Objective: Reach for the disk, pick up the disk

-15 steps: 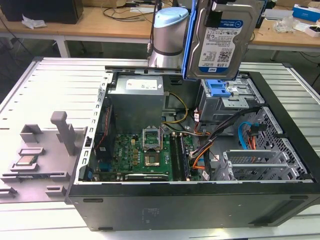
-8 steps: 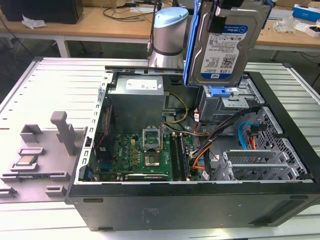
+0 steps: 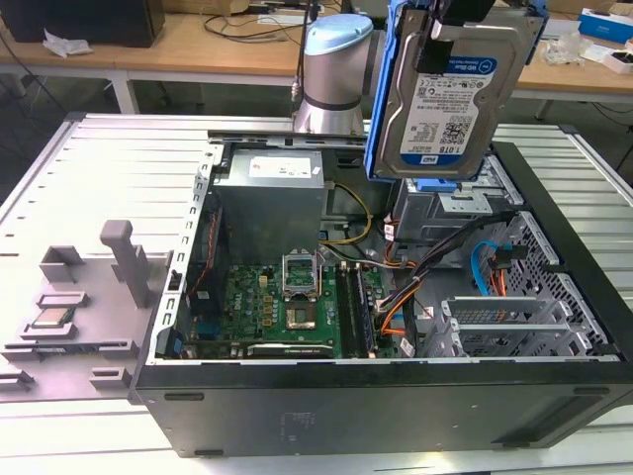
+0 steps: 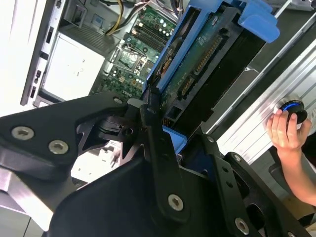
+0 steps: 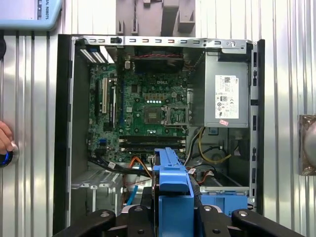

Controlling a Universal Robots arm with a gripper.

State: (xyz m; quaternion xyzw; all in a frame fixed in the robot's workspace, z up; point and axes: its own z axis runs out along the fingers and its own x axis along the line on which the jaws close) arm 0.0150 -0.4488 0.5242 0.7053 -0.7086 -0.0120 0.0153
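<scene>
The disk [image 3: 445, 99], a silver hard drive with a white-and-blue label in a blue plastic bracket, hangs upright in the air above the back right of the open computer case [image 3: 396, 401]. My gripper [image 3: 447, 38] is shut on its upper end. In the second wrist view the disk's circuit-board underside [image 4: 207, 64] runs away from my gripper [image 4: 180, 140], whose black fingers [image 4: 154, 123] clamp the blue bracket. In the first wrist view the bracket's blue edge [image 5: 173, 180] sits between the black jaws of my gripper [image 5: 173, 210], above the case's drive bay.
Inside the case lie the motherboard [image 3: 287, 297], a grey power supply [image 3: 272, 193], orange and blue cables [image 3: 490, 262] and the drive bay [image 3: 465, 206]. A grey fixture with a small chip [image 3: 54, 319] sits at the exterior view's left. A person's hand [image 4: 286, 129] rests on a button.
</scene>
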